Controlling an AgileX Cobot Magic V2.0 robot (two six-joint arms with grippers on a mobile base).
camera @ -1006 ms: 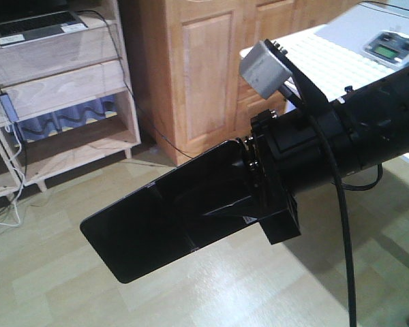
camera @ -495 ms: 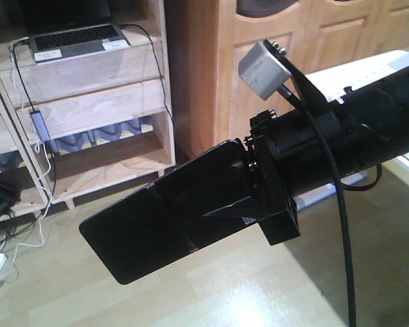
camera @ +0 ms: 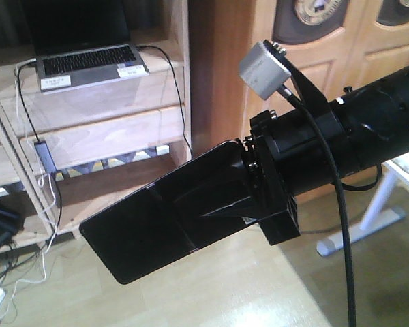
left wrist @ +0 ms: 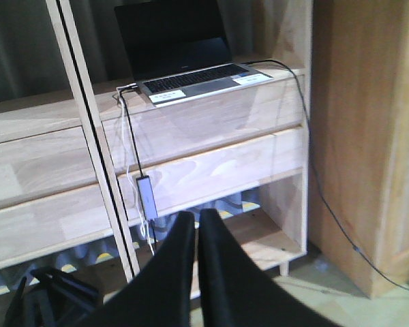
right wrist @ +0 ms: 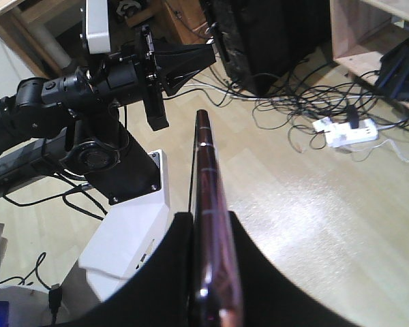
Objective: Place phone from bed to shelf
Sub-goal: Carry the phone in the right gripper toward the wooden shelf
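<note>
Notably shifted over the last second, at the left of the front view: shelf [camera: 116, 136] and laptop [camera: 88, 63] carried rightward across the frame and now closer to centre. Judged as the base turning to face the shelving. Bed not seen in any view. Carry leg judged well advanced, with placing not yet begun.

Moving right, at mid-frame: phone [camera: 150, 231] held off the floor, tilted, free end pointing down-left toward the shelving and well apart from it. No change in its seat within the grip across the three front pictures.

Further right: right gripper [right wrist: 206, 259] clamped on the phone's near end, the slab seen edge-on between both fingers in the right wrist view. Beyond it, wooden cupboard [camera: 327, 75] filling the right background.

Left gripper [left wrist: 196, 272] noted in its own wrist view: fingers drawn together to a thin slit, nothing between them, aimed at the shelving below the laptop.

Counted:
- Phone, one.
- Laptop, one.
- Grippers, two, one loaded and one idle.
- Shelving unit, one, with several boards, the upper one bearing the laptop.
- Cupboard, one.
</note>
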